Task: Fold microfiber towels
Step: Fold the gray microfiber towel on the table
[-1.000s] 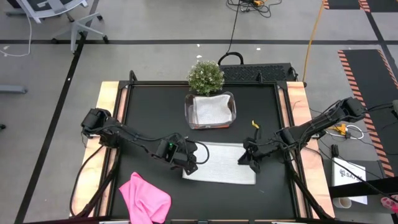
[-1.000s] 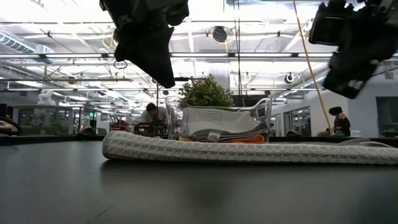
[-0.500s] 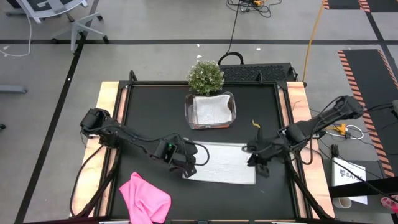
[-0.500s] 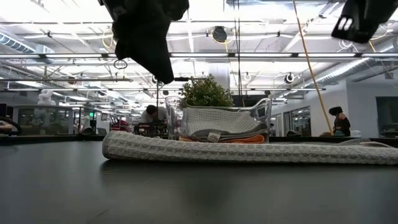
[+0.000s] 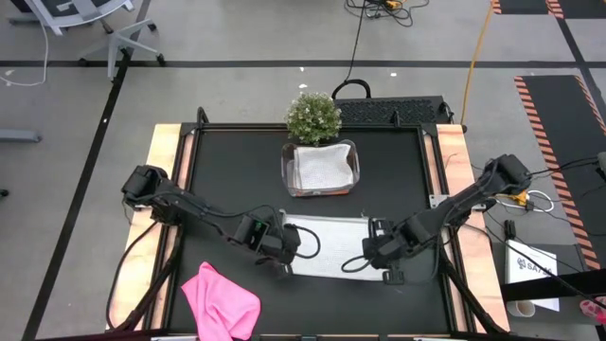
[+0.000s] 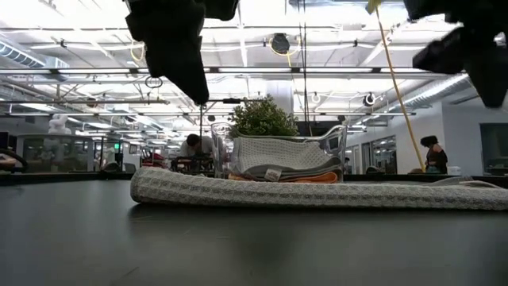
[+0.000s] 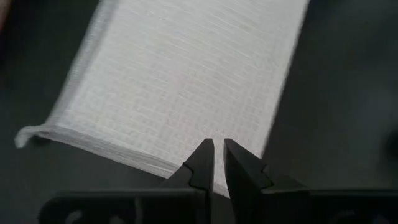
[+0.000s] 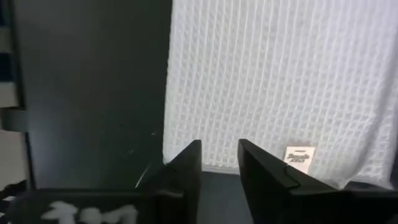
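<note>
Black table (image 5: 227,180) holds everything. Biggest task item: light grey towel (image 5: 331,244), already folded once into a long strip, lying flat near the front-centre of the table, long axis running left-right btw the two arms. Pink towel (image 5: 220,299) sits crumpled at the front-left corner, well apart, unfolded. Clear tub (image 5: 320,169) behind the strip holds folded towels, a grey one on top; low view shows orange under it. Potted plant (image 5: 312,116) just behind the tub.

Left gripper (image 7: 213,163) hovers over the strip's left short end, fingers nearly pressed together, only a thin slit, pinching nothing. Right gripper (image 8: 219,163) sits at the strip's right end, near the front corner w/ the small label (image 8: 298,155); fingers spread a modest gap, nothing btw them. In low view both hang above the cloth, not touching.

Key relation: each arm has its own front corner directly beneath/ahead, so prob. next fold brings the front long edge toward the back. Neither is clearly nearer; right looks readier, since its fingers are apart.
</note>
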`<state>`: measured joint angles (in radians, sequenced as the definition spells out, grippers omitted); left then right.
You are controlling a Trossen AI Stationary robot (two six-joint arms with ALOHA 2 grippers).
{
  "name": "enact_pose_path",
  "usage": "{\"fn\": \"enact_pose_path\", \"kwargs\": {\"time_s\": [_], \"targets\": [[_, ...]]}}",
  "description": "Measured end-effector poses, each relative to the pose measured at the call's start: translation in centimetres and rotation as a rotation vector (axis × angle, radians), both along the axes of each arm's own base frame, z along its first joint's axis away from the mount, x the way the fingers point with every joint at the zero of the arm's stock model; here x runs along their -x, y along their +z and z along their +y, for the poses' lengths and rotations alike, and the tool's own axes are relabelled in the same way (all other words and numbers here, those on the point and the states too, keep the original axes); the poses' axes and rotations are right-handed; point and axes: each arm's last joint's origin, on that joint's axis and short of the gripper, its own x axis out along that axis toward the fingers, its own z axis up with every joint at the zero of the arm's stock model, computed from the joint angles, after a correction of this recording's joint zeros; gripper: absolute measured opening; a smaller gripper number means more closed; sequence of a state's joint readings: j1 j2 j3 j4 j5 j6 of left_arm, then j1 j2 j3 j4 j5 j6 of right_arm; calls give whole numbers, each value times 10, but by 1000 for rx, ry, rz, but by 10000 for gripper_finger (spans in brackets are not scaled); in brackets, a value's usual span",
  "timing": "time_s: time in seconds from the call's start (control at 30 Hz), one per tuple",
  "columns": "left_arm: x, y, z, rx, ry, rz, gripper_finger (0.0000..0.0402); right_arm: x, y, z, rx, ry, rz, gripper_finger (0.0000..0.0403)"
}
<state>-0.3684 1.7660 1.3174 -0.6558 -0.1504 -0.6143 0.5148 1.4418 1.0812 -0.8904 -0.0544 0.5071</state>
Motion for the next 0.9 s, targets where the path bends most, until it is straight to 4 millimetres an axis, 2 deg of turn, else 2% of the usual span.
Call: {"fn": "enact_pose_path", "kwargs": {"time_s": [0.13, 0.27, 0.57, 0.9], "targets": [[2, 0, -5, 14, -81, 12, 48, -4, -13, 3, 23, -2, 45, 125], [4, 0, -11, 0, -142, 12, 82, -5, -16, 3, 28, -3, 51, 143], [10, -6, -21, 3, -153, 12, 154, -5, -15, 9, 11, 4, 25, 149], [21, -21, -38, -96, -315, -33, 166, -2, -14, 18, -5, 18, 6, 150]]}}
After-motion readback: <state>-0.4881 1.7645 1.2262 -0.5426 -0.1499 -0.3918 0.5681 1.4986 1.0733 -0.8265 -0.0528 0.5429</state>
